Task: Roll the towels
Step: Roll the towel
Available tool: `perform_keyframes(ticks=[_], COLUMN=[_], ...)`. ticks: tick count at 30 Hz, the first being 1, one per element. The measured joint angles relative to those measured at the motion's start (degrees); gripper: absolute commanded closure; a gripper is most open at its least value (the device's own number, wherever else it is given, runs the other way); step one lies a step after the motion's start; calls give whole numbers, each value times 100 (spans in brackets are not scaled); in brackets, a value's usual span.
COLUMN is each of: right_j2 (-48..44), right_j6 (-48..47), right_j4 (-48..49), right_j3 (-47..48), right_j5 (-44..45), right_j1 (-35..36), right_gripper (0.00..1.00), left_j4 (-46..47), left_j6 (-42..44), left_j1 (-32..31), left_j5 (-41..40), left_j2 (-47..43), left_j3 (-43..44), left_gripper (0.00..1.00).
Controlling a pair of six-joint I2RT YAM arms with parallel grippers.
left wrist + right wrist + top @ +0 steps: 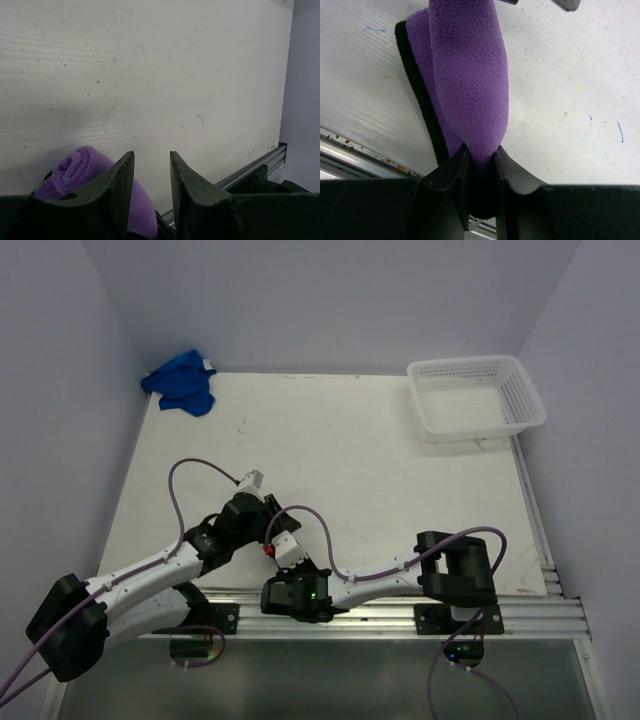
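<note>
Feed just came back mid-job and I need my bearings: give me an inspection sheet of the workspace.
Surface: white table, lightly scuffed and marked.
Job's things: purple towel rolled, near the front edge; blue towel crumpled in the far left corner, not rolled.
Clutter: white mesh basket, far right corner, empty.
Hands: left hand open, beside the purple roll; right hand shut on the purple towel's end.
Cables: purple cables loop along both arms.
Surroundings: pale walls on three sides; metal rail at the near edge.
</note>
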Motion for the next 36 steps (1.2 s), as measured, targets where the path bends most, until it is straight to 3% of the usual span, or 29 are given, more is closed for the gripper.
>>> perform_keyframes(ticks=[16, 28, 36], right_j2=[896, 1152, 1215], right_j6=[365, 249, 190], right_j4=[-1110, -1228, -1226], right_j3=[787, 944, 949], right_j5=[1008, 1252, 1333], right_j1=[181, 254, 299], right_gripper=[80, 73, 67], left_j4=[131, 280, 973], left_j6=[-35, -26, -92], left_j1=[0, 0, -17], left_j5=[282, 431, 612], left_j2=[426, 697, 901], left_j3=[264, 457, -146], left_gripper=[61, 61, 62])
